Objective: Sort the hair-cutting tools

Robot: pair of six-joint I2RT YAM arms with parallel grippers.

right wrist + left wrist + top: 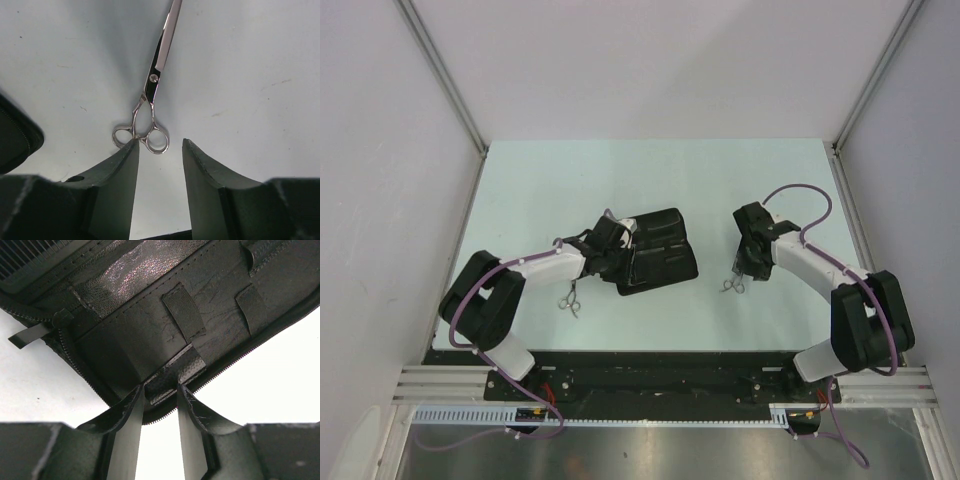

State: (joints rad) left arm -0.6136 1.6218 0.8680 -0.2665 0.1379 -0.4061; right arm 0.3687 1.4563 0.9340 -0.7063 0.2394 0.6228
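One pair of silver scissors [570, 298] lies on the table left of the open black case [660, 255]. A second pair [733, 285] lies to the right of it. My left gripper [617, 263] is at the case's near left edge. In the left wrist view its jaws [161, 387] are part open over the zipped edge and a glossy strap of the case [150, 315]. Comb teeth [25, 255] show tucked in the case at the top left. My right gripper [745, 272] hovers open and empty just behind the second scissors' [153, 80] ring handles. I cannot make out the other comb.
Grey walls with metal posts [440, 75] close in the table on the left, right and back. The black rail [650, 375] with both arm bases runs along the near edge. The case's corner [15, 140] shows at the left of the right wrist view.
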